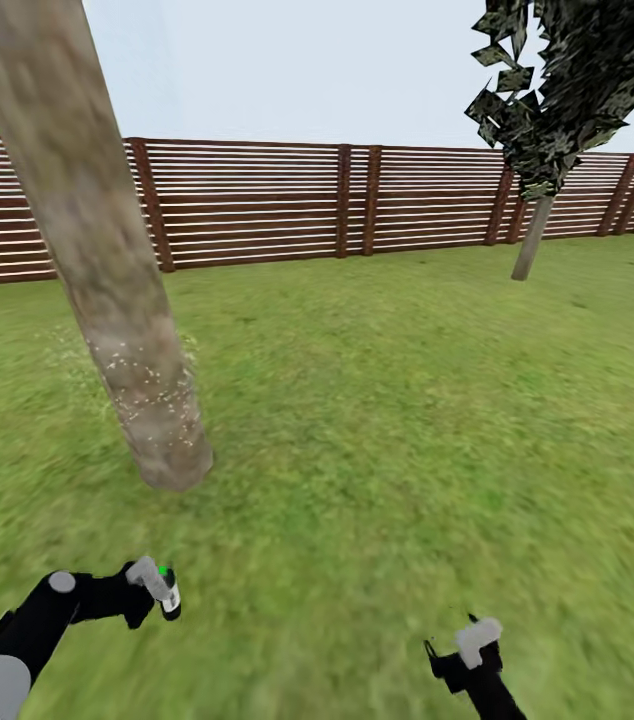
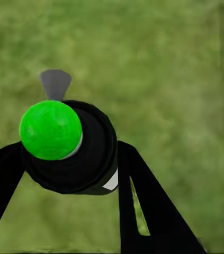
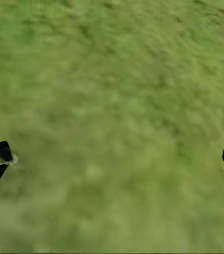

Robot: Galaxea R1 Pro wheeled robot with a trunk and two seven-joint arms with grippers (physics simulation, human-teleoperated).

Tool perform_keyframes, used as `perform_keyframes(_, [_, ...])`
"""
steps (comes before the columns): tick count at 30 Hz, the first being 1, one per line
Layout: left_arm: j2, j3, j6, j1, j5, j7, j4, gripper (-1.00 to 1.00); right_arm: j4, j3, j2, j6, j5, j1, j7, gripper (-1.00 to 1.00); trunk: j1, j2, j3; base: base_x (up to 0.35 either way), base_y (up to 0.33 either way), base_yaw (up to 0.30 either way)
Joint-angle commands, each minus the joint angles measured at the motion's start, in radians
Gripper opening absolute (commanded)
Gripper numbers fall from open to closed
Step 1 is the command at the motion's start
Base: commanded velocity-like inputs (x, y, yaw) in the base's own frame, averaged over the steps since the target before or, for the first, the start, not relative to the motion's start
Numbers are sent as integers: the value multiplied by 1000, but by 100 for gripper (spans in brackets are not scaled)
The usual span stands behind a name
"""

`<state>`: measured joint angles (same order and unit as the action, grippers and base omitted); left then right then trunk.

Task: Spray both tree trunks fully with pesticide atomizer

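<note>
The left gripper [image 1: 157,590] is clamped on the pesticide atomizer [image 2: 69,145], its green cap [image 2: 51,129] showing between the black fingers [image 2: 143,206] low over the lawn [image 1: 387,400]. The right gripper [image 1: 472,650] hangs spread apart and empty. The near tree trunk [image 1: 107,290] carries pale speckles only around its lower part, so coverage looks partial; spraying well likely means lifting the nozzle toward the bark and sweeping upward, close enough for droplets to land. A second tree [image 1: 532,235] stands well apart by the brown slat fence [image 1: 257,200], under pale sky.
</note>
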<state>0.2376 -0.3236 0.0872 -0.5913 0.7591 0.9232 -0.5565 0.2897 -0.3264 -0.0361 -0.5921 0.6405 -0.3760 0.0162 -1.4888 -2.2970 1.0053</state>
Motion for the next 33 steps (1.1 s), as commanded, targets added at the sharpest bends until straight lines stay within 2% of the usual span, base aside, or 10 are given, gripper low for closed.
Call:
perform_keyframes(1, [-3,0,10,-2,50,75,-8,-100,65,1,0,8,20,0,177,100,0,0,0,-316,122,0])
perform_keyframes(4, [-12,0,16,-9,123,179,-15,-100,156,3,4,65,31,-18,491,100,0,0,0,-201,79,0])
perform_keyframes(6, [-20,0,16,-10,152,196,-15,-100,190,4,22,84,34,-33,599,100,0,0,0,-38,15,0])
perform_keyframes(8, [-36,20,21,-13,166,190,-21,-100,202,15,35,88,39,-47,626,100,0,0,0,-7,3,0])
perform_keyframes(14, [-70,-11,55,-14,131,201,-14,-100,200,5,69,83,41,-79,630,100,0,0,0,0,0,0])
perform_keyframes(23, [-122,39,64,-34,116,247,-15,-100,251,39,114,90,35,-98,681,100,0,0,0,0,0,0])
perform_keyframes(24, [-133,261,64,-34,117,342,-16,-100,338,217,117,90,35,-101,933,-100,0,0,0,0,0,0])
perform_keyframes(28, [-140,270,65,-35,118,351,-16,-100,338,222,120,91,34,-102,935,-100,0,0,0,0,0,0])
perform_keyframes(30, [-152,327,61,-35,120,350,-16,-100,338,222,121,91,34,-103,936,-100,0,0,0,0,0,0])
perform_keyframes(33, [-175,342,60,-35,120,348,-16,-100,337,223,143,91,34,-102,936,-100,0,0,0,0,0,0])
